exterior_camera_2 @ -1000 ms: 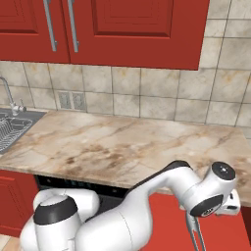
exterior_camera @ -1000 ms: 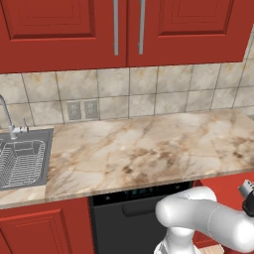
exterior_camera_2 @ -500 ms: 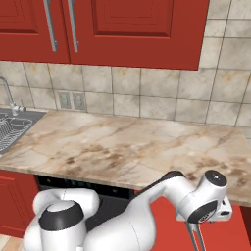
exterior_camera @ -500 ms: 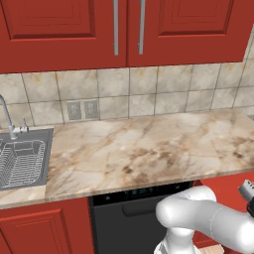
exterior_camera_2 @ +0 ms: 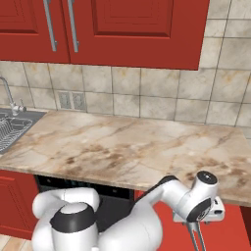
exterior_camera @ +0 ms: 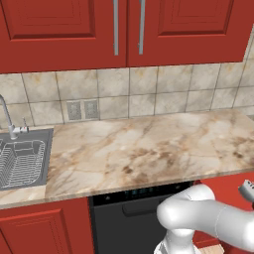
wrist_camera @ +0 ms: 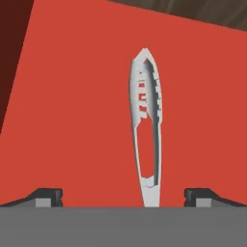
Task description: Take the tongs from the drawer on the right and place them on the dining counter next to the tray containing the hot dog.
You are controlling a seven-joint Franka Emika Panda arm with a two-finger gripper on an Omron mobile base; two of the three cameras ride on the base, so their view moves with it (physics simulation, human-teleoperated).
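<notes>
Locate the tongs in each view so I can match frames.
Hand view: the tongs stand in the centre, running bottom to top with the ridged tip uppermost, against a red surface.
Right base view: thin grey lines at the bottom right, just under the white hand.
Shared landmark: the marble counter crosses both base views; the tongs lie below its front edge, toward the right end.

- Steel sink [exterior_camera: 25, 166] with wire rack, far left.
- Red wall cabinets [exterior_camera: 124, 30] above beige tiles.
- Black appliance [exterior_camera: 134, 218], perhaps a dishwasher, below.
</notes>
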